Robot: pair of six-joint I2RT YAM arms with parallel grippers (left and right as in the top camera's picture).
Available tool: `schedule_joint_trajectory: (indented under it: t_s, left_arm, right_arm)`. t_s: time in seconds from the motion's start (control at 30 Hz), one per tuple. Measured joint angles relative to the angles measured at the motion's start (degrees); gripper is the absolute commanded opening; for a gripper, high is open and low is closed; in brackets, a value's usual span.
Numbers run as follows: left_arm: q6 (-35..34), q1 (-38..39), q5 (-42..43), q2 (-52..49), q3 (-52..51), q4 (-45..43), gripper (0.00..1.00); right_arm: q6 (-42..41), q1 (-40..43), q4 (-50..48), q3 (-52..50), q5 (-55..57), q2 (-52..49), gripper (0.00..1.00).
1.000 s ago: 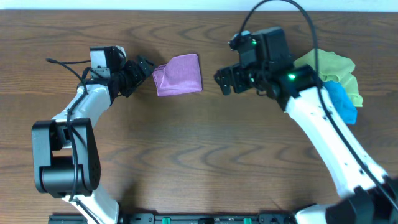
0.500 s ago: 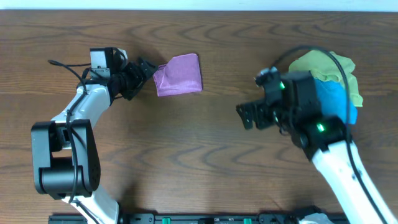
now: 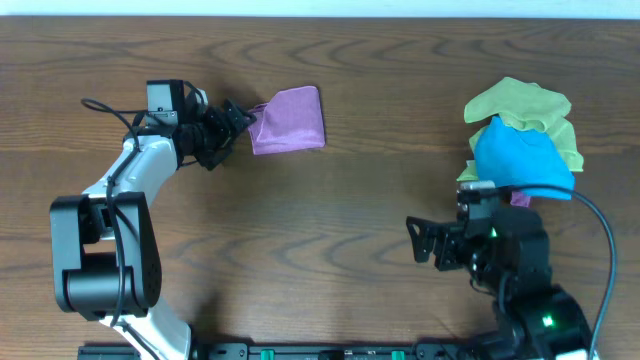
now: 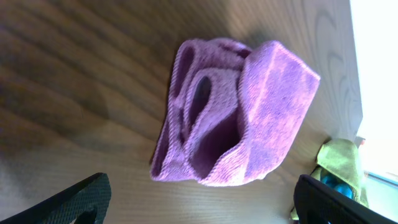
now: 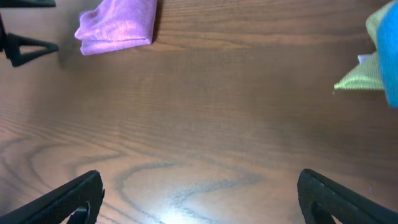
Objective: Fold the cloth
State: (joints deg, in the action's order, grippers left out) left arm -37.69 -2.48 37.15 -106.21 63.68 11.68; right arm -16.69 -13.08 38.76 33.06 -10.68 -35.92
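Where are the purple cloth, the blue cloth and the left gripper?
Purple cloth [image 3: 288,120]: overhead view, middle of its folded top.
Blue cloth [image 3: 520,160]: overhead view, middle of its upper surface.
Left gripper [image 3: 238,130]: overhead view, midway between its open fingertips.

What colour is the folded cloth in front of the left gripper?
The cloth is lilac-purple, clearest in the left wrist view.

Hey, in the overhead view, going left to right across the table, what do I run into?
left pincer → purple cloth → right pincer → blue cloth
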Motion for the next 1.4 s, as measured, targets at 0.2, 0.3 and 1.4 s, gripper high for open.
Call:
schedule_joint_trajectory:
  t_s: [0.2, 0.3, 1.4]
  left_arm:
    - [0.0, 0.5, 0.0, 0.0, 0.0, 0.7, 0.95]
    - [0.0, 1.4, 0.0, 0.0, 0.0, 0.7, 0.95]
    - [-7.8, 10.2, -11.9, -1.7, 0.0, -4.6, 0.95]
  right_arm:
    - [-2.1, 0.0, 0.9, -1.3, 0.0, 3.0, 0.99]
    - [-2.4, 0.0, 0.9, -1.3, 0.0, 3.0, 0.99]
    - [-2.4, 0.0, 0.9, -1.3, 0.0, 3.0, 0.99]
